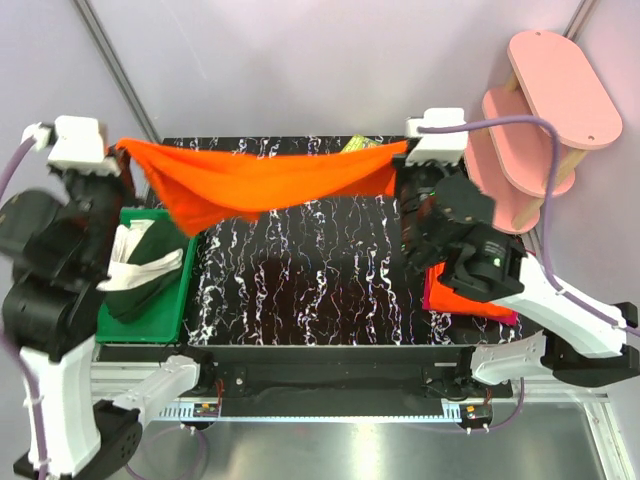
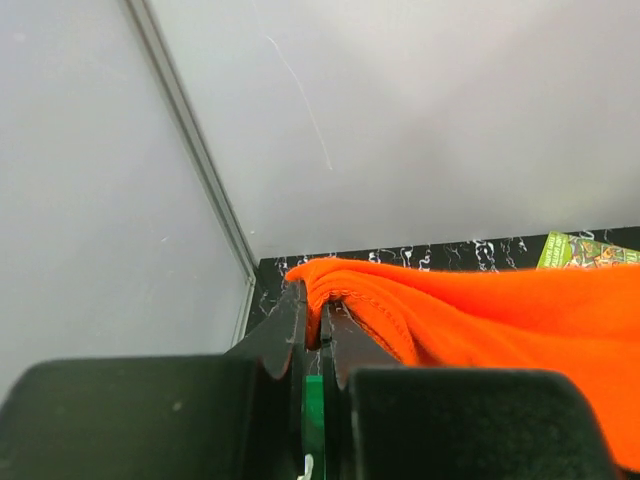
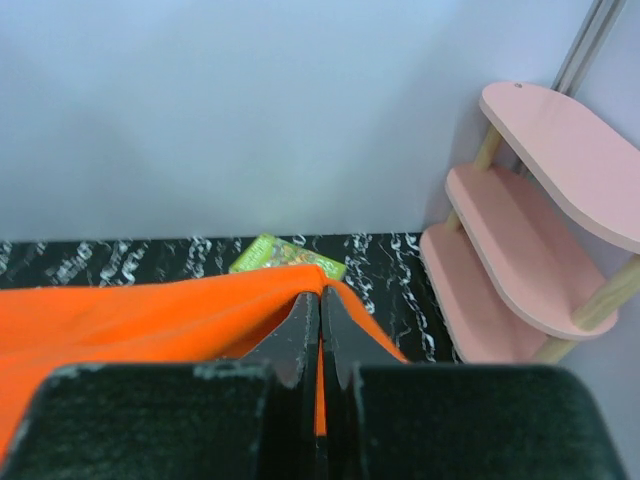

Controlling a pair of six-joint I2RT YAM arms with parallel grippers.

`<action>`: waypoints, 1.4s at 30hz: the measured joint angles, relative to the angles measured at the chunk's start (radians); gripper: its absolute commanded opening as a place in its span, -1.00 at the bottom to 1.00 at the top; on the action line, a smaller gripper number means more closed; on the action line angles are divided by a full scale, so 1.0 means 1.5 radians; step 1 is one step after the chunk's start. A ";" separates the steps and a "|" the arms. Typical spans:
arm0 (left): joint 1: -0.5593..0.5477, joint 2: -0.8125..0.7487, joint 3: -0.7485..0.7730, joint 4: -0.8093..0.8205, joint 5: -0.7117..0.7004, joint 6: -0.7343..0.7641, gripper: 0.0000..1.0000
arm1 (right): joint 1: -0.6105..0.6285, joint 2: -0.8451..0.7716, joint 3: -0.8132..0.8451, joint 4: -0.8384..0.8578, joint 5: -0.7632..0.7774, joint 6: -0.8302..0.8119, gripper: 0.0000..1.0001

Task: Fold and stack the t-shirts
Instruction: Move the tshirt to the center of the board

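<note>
An orange t-shirt (image 1: 262,183) hangs stretched in the air across the far half of the black marbled table (image 1: 310,290). My left gripper (image 1: 122,152) is shut on its left corner, the cloth (image 2: 480,310) pinched between the fingers (image 2: 315,315). My right gripper (image 1: 403,152) is shut on the right corner, where orange cloth (image 3: 150,310) runs through the closed jaws (image 3: 321,300). The shirt sags lower toward its left end. A folded stack, orange over magenta-red (image 1: 462,298), lies at the table's right edge, partly hidden under the right arm.
A green bin (image 1: 150,300) holding dark and white cloth stands at the table's left edge. A pink three-tier shelf (image 1: 545,110) rises at the back right. A small green printed packet (image 3: 285,255) lies at the table's far edge. Walls close in behind.
</note>
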 measured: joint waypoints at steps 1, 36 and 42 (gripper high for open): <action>0.000 -0.020 -0.002 -0.011 0.001 0.000 -1.00 | 0.010 0.001 -0.013 0.001 0.008 -0.004 -1.00; 0.018 0.311 -0.399 0.195 0.060 -0.040 -0.88 | -0.394 0.278 -0.294 -0.142 -0.349 0.453 -1.00; 0.019 0.383 -0.379 0.237 0.045 -0.054 0.98 | -0.396 0.323 -0.248 -0.130 -0.376 0.441 -0.50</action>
